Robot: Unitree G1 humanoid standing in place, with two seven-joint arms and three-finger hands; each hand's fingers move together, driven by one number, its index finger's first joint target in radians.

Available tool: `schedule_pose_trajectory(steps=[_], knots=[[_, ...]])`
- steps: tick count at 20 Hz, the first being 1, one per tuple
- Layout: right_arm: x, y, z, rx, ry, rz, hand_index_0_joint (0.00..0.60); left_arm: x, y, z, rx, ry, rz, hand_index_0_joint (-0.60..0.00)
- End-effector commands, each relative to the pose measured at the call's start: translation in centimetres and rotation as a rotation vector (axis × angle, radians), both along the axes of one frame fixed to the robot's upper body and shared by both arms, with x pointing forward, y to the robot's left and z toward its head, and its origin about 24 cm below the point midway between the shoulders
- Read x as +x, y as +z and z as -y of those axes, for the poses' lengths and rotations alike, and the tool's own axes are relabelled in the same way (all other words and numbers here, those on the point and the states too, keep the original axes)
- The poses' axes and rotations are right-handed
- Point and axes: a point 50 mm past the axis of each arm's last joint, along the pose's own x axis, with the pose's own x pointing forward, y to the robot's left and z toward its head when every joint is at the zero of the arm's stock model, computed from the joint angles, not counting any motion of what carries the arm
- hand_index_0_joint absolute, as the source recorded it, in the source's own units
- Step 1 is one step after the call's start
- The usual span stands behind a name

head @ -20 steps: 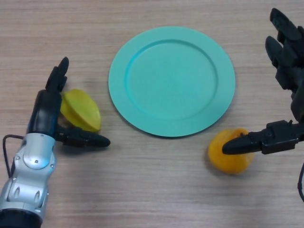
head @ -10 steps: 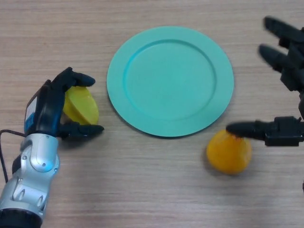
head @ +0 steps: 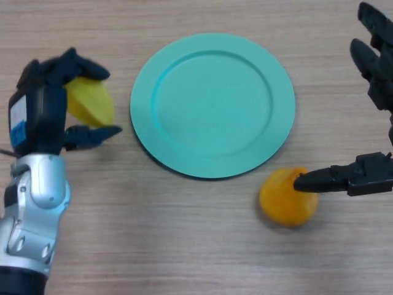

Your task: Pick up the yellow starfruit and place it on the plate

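Lifted since a moment ago, the yellow starfruit (head: 91, 102), clamped in the left robot hand (head: 46, 114), sits at the frame's left, just left of the plate (head: 212, 104).

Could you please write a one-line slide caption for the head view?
Left hand grips the yellow starfruit beside the teal plate; open right hand by an orange fruit.

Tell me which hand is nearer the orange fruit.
Right. The right hand has its thumb reaching over the orange fruit's upper right edge, fingers straight. The left hand is farther away, just left of the plate, curled round the yellow starfruit.
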Motion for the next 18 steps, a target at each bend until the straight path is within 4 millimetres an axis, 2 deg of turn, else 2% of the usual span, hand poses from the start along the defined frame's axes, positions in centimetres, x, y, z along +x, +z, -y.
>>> schedule_pose_trajectory(steps=[1, 2, 3, 4, 5, 6, 7, 8, 9, 12, 13, 14, 15, 16, 17, 18], knots=[[-1.4, 3.2, 0.2, -0.013, 0.008, 0.229, 0.05, 0.6, 4.3, 0.7, 0.02, -0.047, 0.166, -0.6], [-1.4, 3.2, 0.2, -0.014, 0.008, 0.229, 0.15, 0.6, 4.3, 0.9, 0.026, -0.052, 0.166, -0.6], [-1.6, 3.1, 0.2, -0.021, 0.011, 0.224, 0.028, 1.3, 4.4, 2.1, 0.048, -0.092, 0.191, -0.6], [-1.6, 3.1, 0.2, -0.021, 0.01, 0.223, 0.0, 1.7, 4.4, 2.8, 0.068, -0.113, 0.204, -0.6], [-1.6, 3.1, 0.2, -0.022, 0.009, 0.224, 0.15, 1.8, 4.2, 3.1, 0.067, -0.128, 0.202, -0.6], [-1.6, 3.1, 0.3, -0.022, 0.009, 0.224, 0.25, 1.8, 4.0, 3.4, 0.065, -0.14, 0.2, -0.6], [-1.7, 3.1, 0.3, -0.02, 0.008, 0.224, 0.1, 2.3, 2.9, 4.5, 0.065, -0.19, 0.141, -0.6], [-1.8, 3.1, 0.3, -0.017, 0.007, 0.223, 0.0, 2.7, 1.9, 5.5, 0.048, -0.243, 0.071, -0.6], [-1.7, 3.3, 0.4, -0.016, 0.003, 0.224, 0.0, 2.8, 1.0, 6.2, -0.056, -0.317, -0.04, -0.6], [-1.9, 3.1, 0.3, -0.022, 0.004, 0.23, 0.0, 2.9, 0.8, 6.8, -0.135, -0.373, -0.067, -0.6], [-1.9, 3.2, 0.4, -0.022, 0.005, 0.233, 0.0, 3.0, 0.1, 6.9, -0.158, -0.379, -0.127, -0.55], [-1.9, 3.2, 0.4, -0.022, 0.005, 0.234, 0.0, 3.0, 0.0, 6.9, -0.159, -0.381, -0.128, -0.451], [-1.9, 3.3, 0.3, -0.021, 0.005, 0.234, 0.0, 3.0, -0.1, 7.0, -0.161, -0.387, -0.141, -0.3], [-1.8, 3.3, 0.3, -0.019, 0.005, 0.234, 0.0, 3.0, -0.1, 7.0, -0.164, -0.391, -0.151, -0.2], [-1.8, 3.4, 0.3, -0.014, 0.006, 0.232, 0.0, 2.7, -0.5, 6.9, -0.166, -0.394, -0.184, -0.057], [-1.8, 3.4, 0.3, -0.016, 0.006, 0.23, 0.0, 2.5, -0.8, 6.8, -0.164, -0.392, -0.206, 0.0]])
